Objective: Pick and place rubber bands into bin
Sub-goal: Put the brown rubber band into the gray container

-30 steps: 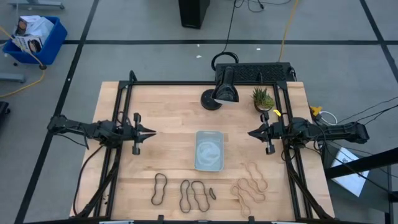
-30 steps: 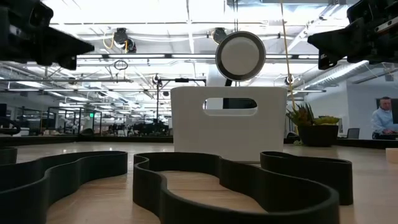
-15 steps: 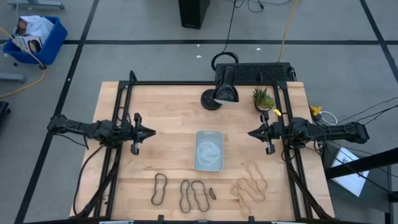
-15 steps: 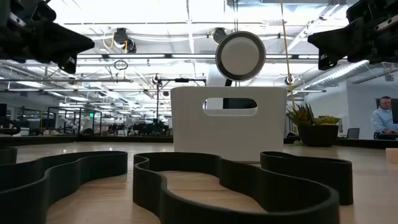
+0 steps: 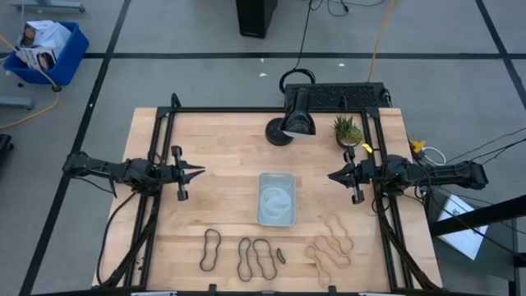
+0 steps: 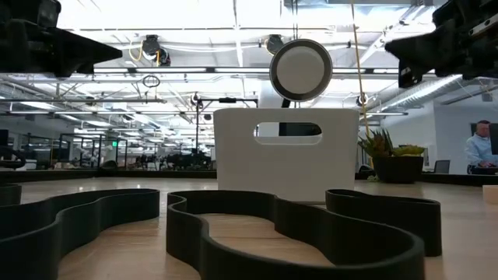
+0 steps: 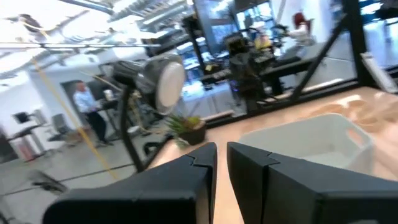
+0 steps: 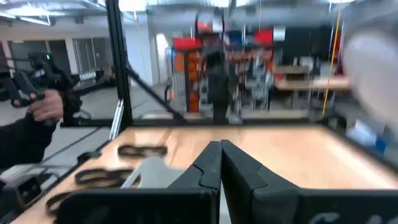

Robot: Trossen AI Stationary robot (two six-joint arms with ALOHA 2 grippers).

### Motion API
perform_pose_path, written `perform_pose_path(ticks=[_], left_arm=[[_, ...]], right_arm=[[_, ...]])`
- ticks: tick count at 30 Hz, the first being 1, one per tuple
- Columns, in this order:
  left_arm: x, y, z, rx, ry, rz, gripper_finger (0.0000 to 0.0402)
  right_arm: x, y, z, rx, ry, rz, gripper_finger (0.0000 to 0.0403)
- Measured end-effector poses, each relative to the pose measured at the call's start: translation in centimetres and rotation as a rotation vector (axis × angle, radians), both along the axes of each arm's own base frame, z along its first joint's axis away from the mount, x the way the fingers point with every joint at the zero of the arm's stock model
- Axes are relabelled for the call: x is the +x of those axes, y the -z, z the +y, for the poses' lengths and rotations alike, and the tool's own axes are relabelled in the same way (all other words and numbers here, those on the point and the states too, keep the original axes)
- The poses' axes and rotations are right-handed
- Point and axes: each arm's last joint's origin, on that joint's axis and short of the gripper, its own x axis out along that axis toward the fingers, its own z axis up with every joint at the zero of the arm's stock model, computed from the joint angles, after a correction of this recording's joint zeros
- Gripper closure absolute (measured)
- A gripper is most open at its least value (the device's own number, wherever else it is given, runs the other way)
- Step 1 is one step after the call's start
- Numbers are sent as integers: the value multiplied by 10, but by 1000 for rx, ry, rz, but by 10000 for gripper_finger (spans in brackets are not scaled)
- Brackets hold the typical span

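Several rubber bands lie flat near the table's front edge: dark loops and tan loops. In the low view the dark ones fill the foreground. The pale bin stands at mid-table, with a pale curl inside it. My left gripper hovers level to the left of the bin, its fingers a narrow slit apart and nothing between them. My right gripper hovers level to the right of the bin, shut and empty.
A black lamp and a small potted plant stand at the table's far edge. Black frame rails run along both sides. A person stands beyond the table. A hand holds a controller off the table.
My left gripper has swung its fingers slightly toward the table's far edge while staying in place above the table. The bands and the bin lie as before.
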Motion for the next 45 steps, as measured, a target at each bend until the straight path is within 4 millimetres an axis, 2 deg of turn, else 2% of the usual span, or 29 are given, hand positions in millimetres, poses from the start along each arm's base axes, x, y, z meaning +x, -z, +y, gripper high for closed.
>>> perform_pose_path(ticks=[4, 8, 15, 22, 26, 31, 40, 45], left_arm=[[0, -2, 1, 6, -26, -15, 355], [0, -2, 1, 5, -33, -14, 355], [0, -2, 1, 4, -34, -15, 355], [0, -2, 1, -12, -32, -17, 355], [0, -2, 1, -9, -32, -18, 355], [0, -2, 1, 1, -33, -17, 355], [0, -2, 1, 59, -41, -8, 355], [0, -2, 1, 77, -44, -4, 355]], right_arm=[[2, 15, 7, 7, -55, 206, 376], [5, -8, 19, 36, -99, 288, 340], [10, -37, 51, 57, -75, 577, 284], [27, -52, 101, 24, -113, 802, 271], [31, -36, 116, -52, -19, 969, 271], [34, -15, 122, 8, 60, 1146, 270], [36, -1, 126, 138, 152, 1261, 270], [37, 6, 129, 137, 178, 1305, 270]])
